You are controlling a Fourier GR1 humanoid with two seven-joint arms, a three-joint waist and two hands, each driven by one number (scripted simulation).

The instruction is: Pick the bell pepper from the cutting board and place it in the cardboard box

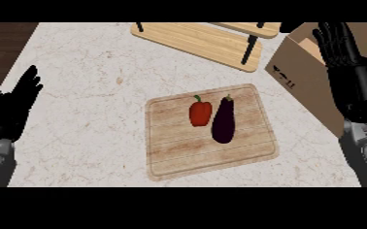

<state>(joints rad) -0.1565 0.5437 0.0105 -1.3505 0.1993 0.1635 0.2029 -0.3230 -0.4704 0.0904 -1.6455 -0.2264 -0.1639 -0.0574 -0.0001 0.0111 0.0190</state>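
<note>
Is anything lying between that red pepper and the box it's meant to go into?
Yes: the eggplant lies on the cutting board right beside the bell pepper, on the side facing the cardboard box.

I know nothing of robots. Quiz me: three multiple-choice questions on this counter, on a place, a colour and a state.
1. From the eggplant, the bell pepper lies: A) on top B) left, both on the cutting board C) right
2. The pepper's colour: A) green B) yellow C) red
3. The right hand, by the cardboard box, is: A) open, empty B) curled round the pepper C) pressing the board
Answers: 1 B: it lies on the board at the eggplant's left. 2 C: its skin is red. 3 A: its fingers are straight.
</note>
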